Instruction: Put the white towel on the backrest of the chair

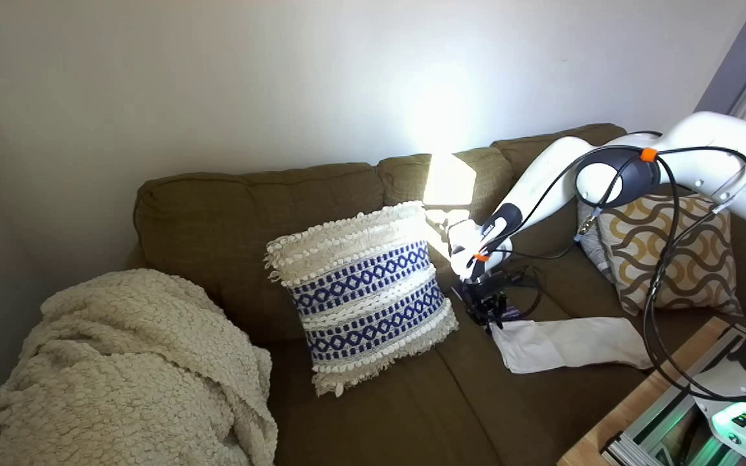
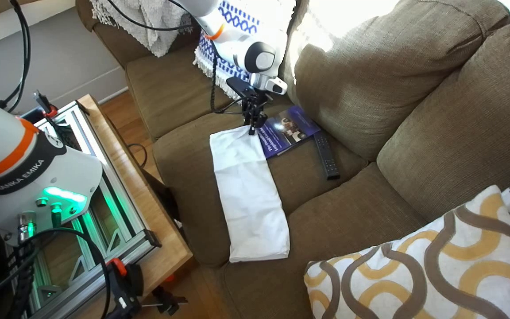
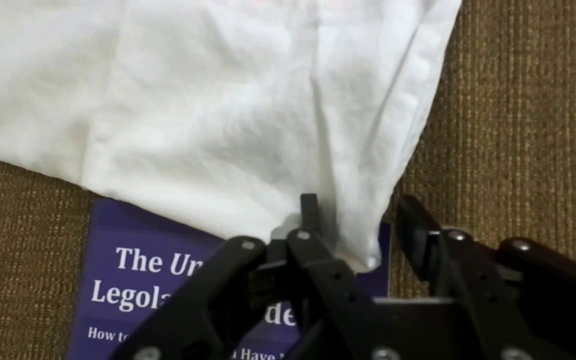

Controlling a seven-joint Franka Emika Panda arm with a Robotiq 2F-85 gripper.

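The white towel point(image 1: 574, 343) lies flat and elongated on the seat of the olive-brown sofa, the task's chair point(image 1: 217, 226). It also shows in an exterior view point(image 2: 250, 195), beside a purple book. The sofa's long backrest point(image 2: 396, 79) runs behind the seat. My gripper point(image 2: 253, 128) points down at the towel's end nearest the patterned pillow. In the wrist view, the gripper point(image 3: 360, 220) is open. A raised, bunched corner of the towel point(image 3: 208, 110) is between its fingers, near the left one. A gap shows between the cloth and the right finger.
The purple book point(image 2: 288, 128) and a black remote point(image 2: 326, 155) lie on the seat. A blue-and-white fringed pillow point(image 1: 360, 304) leans close to the arm. A cream blanket point(image 1: 133, 375) and a yellow-grey patterned pillow point(image 1: 671, 252) are at the ends. The robot's wooden table point(image 2: 166, 252) stands in front.
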